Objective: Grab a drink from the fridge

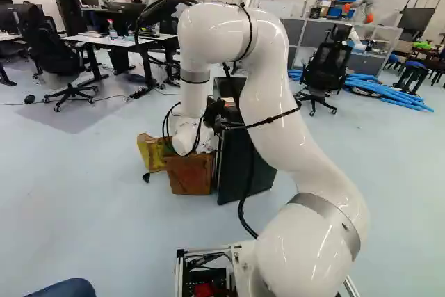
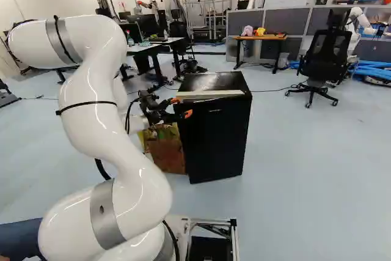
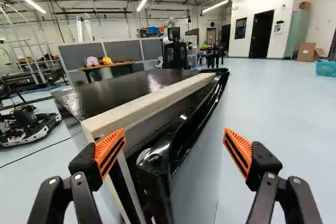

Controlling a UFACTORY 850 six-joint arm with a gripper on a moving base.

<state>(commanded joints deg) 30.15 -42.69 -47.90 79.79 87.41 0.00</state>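
- Two fingers on my gripper (image 3: 174, 132) stand wide, one each side of the door's edge (image 3: 157, 163), I judge so I can pinch and pull it.
- One fridge (image 2: 217, 132) stands just ahead; the drink is out of sight, probably inside.
- One brown box (image 2: 166, 151) sits beside it.
- One wooden-topped table (image 2: 275, 38) lies beyond.

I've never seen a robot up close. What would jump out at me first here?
Probably the big, glossy white arm, rising from the foot of both base views and arching over much of the left one. Next, the small black fridge standing on the pale floor, with the arm's open jaws at its upper front edge, their orange pads bright in the wrist view. Then perhaps the blue hoses at the right of the left base view.
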